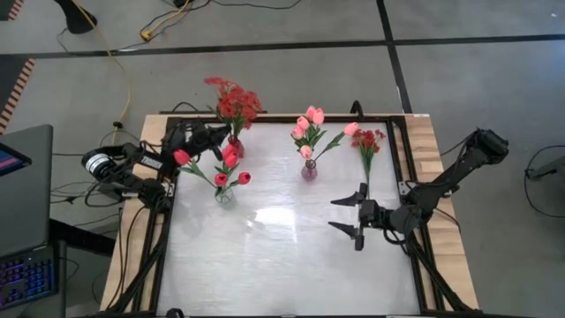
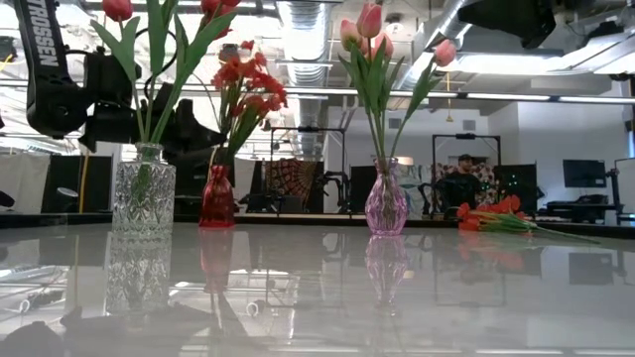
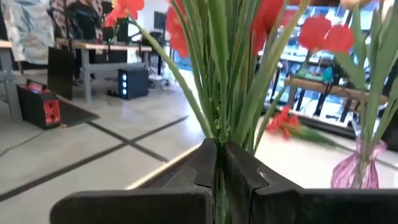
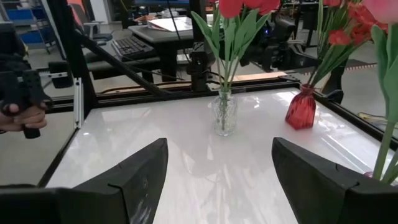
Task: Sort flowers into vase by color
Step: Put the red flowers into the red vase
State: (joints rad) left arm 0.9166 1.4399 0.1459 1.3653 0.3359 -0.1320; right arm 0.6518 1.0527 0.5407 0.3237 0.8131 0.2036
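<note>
Three vases stand on the white table [image 1: 282, 265]. The clear glass vase [image 1: 225, 196] holds red tulips [image 1: 226, 164] with green leaves. Just behind it is the small red vase [image 1: 235, 146], and a bushy red spray [image 1: 235, 102] sticks up from it. The pink vase [image 1: 309, 170] stands well apart from those two, and it holds pink tulips [image 1: 309, 124]. One more red spray [image 1: 367, 146] lies flat on the table near the pink vase, on the side where the right arm is. It is in no vase. The left gripper [image 1: 212, 141] is up by the red vase and the clear vase. Its dark fingers [image 3: 239, 177] are pressed tight together on green stems [image 3: 214, 93] with red flowers above them. The right gripper [image 1: 351, 216] is over the bare table, near the red spray that lies down but not touching it. Its two fingers [image 4: 134, 174] are spread wide with nothing between them. In the right wrist view, a person's hand [image 4: 22, 115] holds something dark beyond the edge of the table.
</note>
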